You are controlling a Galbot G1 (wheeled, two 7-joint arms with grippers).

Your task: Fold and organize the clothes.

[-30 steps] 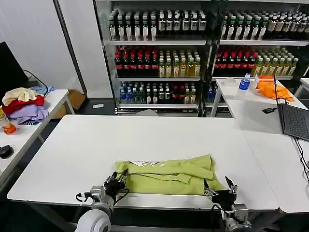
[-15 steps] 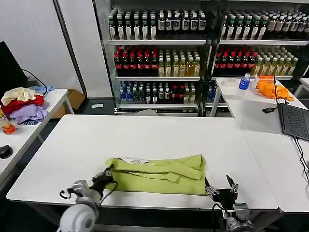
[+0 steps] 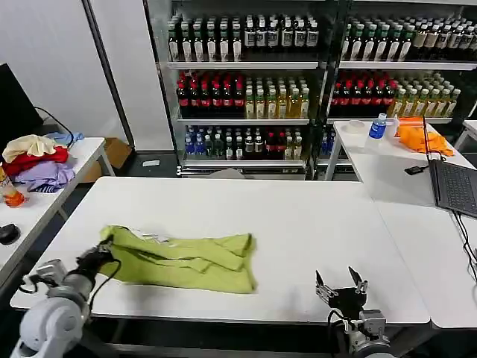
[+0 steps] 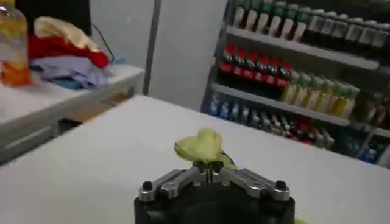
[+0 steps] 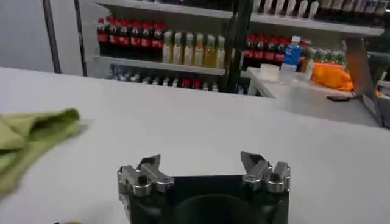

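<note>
The white table (image 3: pixel 313 216) bears the lime T-shirt (image 3: pixel 182 259), lying part-folded in a long strip toward my left. My left gripper (image 3: pixel 102 251) is clamped on its left end; my right gripper (image 3: pixel 340 284) hovers spread, well apart from it.

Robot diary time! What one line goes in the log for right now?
left hand: shut on T-shirt, at its left end | right hand: open, empty, near table front edge | T-shirt: part-folded, in a long strip

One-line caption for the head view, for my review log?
Left gripper shut on lime T-shirt at table's left; right gripper open, empty.
</note>
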